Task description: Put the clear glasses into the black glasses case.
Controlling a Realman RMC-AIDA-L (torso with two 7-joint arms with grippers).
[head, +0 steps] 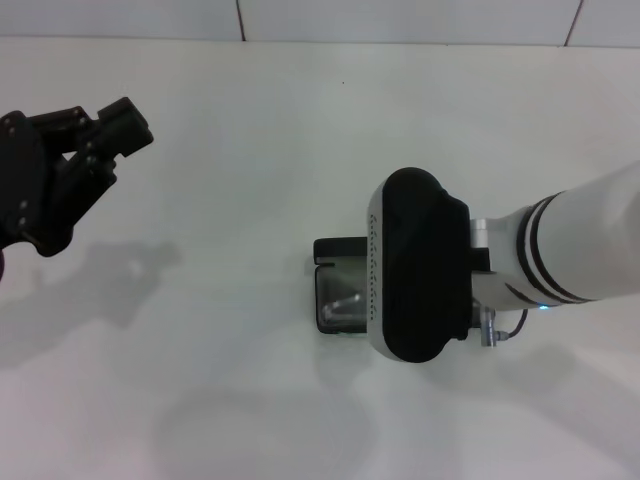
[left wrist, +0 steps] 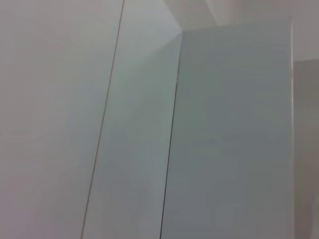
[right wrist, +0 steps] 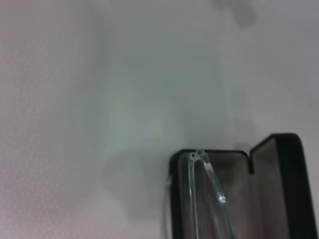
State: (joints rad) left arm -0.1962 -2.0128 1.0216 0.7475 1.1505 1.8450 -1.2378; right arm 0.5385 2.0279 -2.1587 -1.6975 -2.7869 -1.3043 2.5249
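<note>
The black glasses case (head: 334, 249) is held open above the white table by my right gripper, just right of centre under my right arm. Its grey lining shows, with a glint of the clear glasses (head: 345, 303) inside. My right arm's black wrist housing (head: 420, 265) hangs over the case and hides most of it, along with the right gripper. In the right wrist view the clear glasses (right wrist: 206, 172) lie in the base of the case (right wrist: 237, 199), and the lid (right wrist: 285, 164) stands raised beside them. My left gripper (head: 100, 135) is parked far off at the upper left, above the table.
The white table (head: 230, 380) spreads below the case with nothing on it. A tiled wall edge (head: 240, 20) runs along the back. The left wrist view holds only pale wall panels (left wrist: 224, 139).
</note>
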